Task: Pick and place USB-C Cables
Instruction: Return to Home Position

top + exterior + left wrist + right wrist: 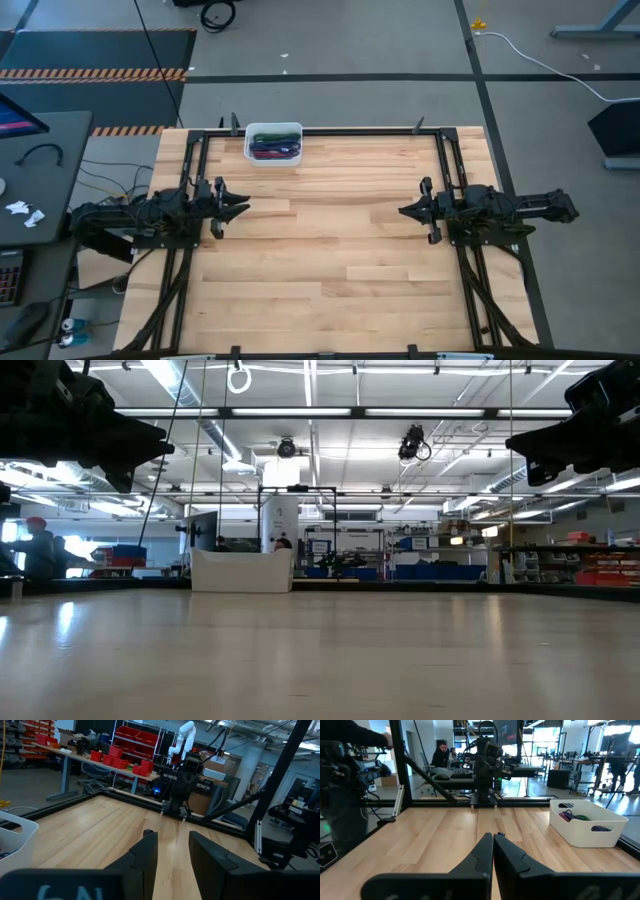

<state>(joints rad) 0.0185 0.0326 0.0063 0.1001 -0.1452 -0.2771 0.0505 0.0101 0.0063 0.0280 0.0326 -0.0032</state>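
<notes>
The USB-C cables (272, 145) lie as a heap of purple, green and dark bundles inside a white bin (273, 157) at the table's far edge, left of centre; the right wrist view shows the cables (580, 817) over the bin's rim. My left gripper (245, 208) hovers at the table's left side, fingers open, pointing right. My right gripper (401, 211) hovers at the right side, fingers shut, pointing left. Both stand well above the wood and far from the bin.
A black frame (330, 131) runs around the table's far and side edges. Bare wood (320, 260) stretches between the arms and toward the near edge. A desk (40, 170) with a looped black cord stands left of the table. People show in the room behind.
</notes>
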